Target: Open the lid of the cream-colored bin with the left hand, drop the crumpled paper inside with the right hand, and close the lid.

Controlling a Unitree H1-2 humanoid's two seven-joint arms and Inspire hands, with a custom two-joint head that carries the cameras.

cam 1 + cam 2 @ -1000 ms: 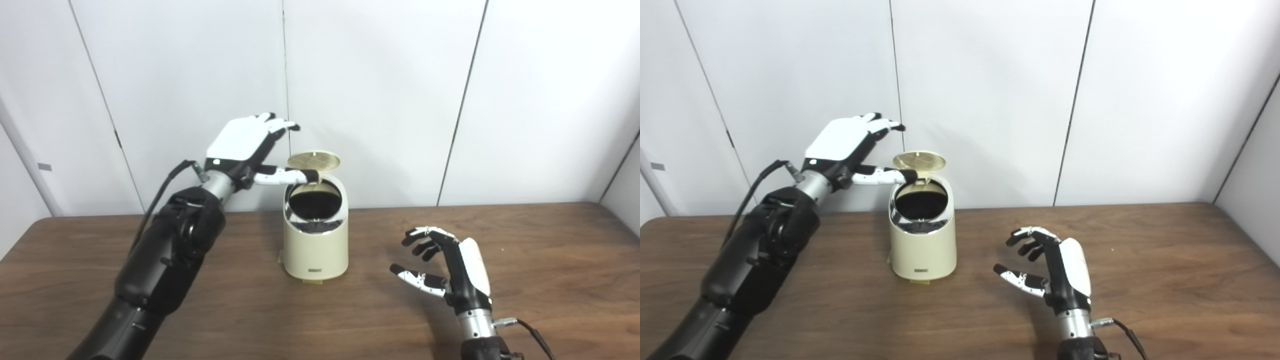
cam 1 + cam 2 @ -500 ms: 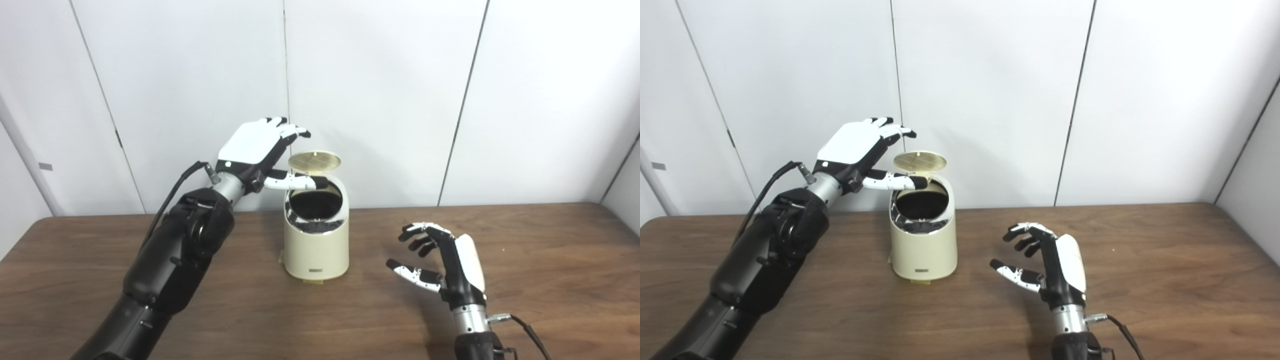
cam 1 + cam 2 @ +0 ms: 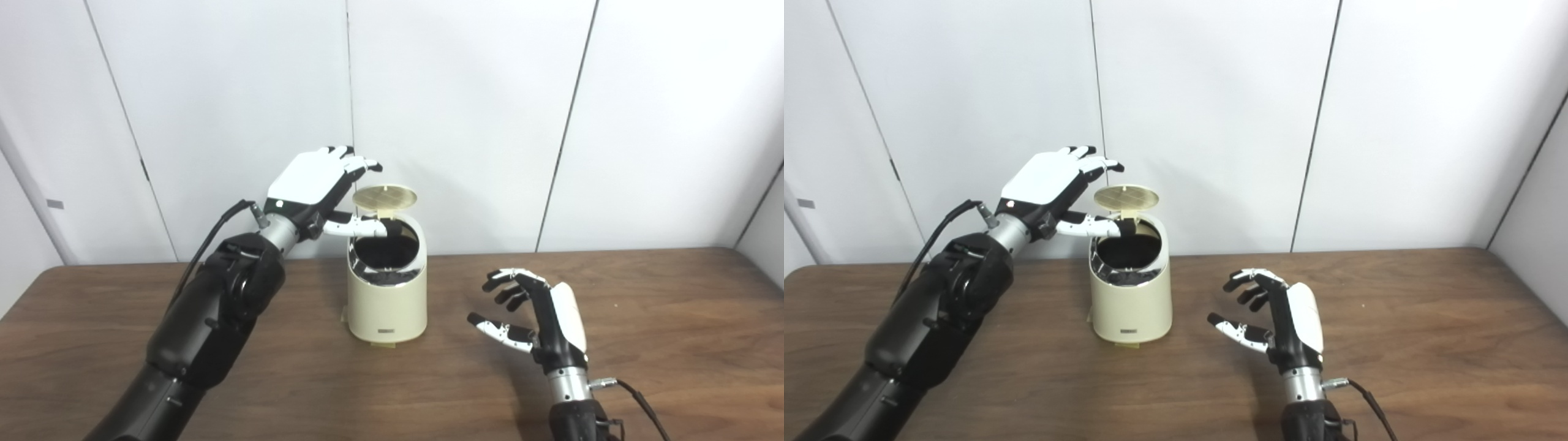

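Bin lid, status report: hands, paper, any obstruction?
Left hand open beside raised lid. Right hand open, empty. Bin open; no paper visible. Nothing blocking.

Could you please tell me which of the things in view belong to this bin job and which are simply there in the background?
Part of the job:
- cream-colored bin
- its lid, standing open
- left hand, beside the lid, holding nothing
- right hand, open and empty
No crumpled paper is visible.

Just there:
- wooden table
- white wall panels
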